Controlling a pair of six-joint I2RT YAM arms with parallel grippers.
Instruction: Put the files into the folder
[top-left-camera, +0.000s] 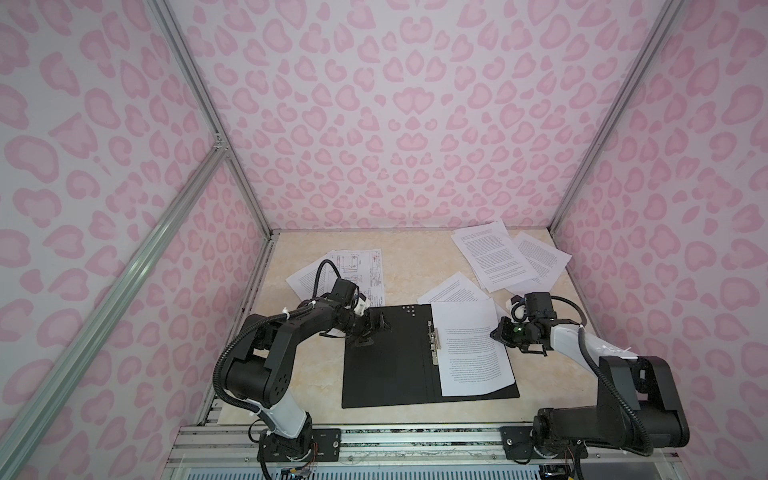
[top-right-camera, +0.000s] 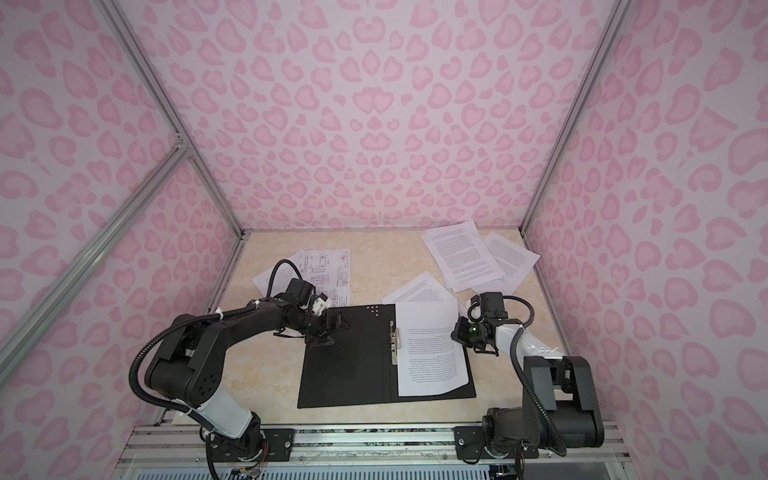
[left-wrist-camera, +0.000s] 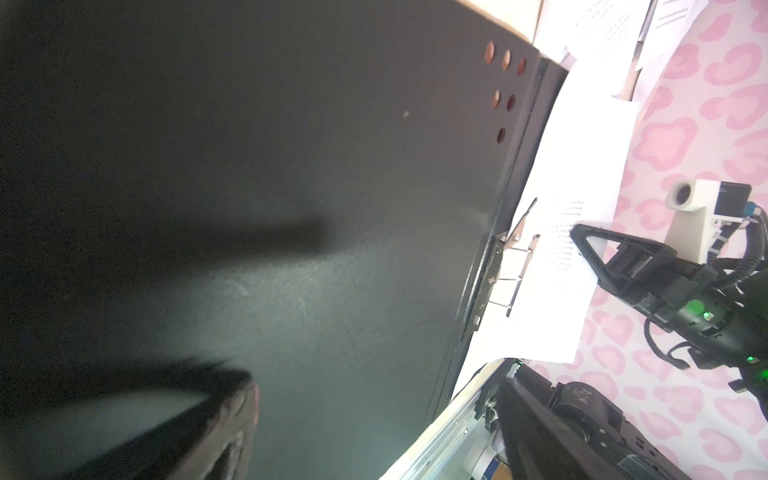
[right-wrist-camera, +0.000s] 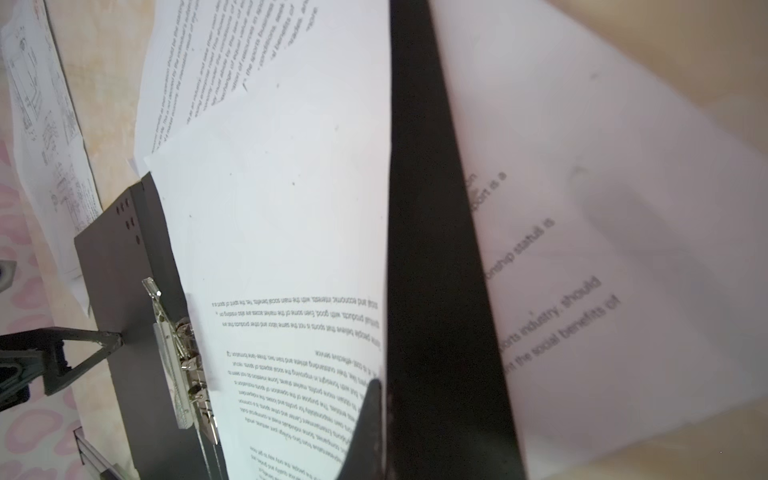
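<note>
Now, pinching the right edge of the printed sheet (top-left-camera: 469, 345) with the right pincer (top-left-camera: 500, 332), seemingly pressed together on the paper. Lying left of that pincer on the right half of the open folder (top-left-camera: 386, 374), mid-frame, long axis up-down along the spine, left edge just beside the metal clip (top-left-camera: 434, 340). Likely a leftward nudge next. Touching the folder's upper-left corner with the left pincer (top-left-camera: 372, 332), spread wide. More files (top-left-camera: 494, 257) upper right, drawings (top-left-camera: 361, 266) upper left.
</note>
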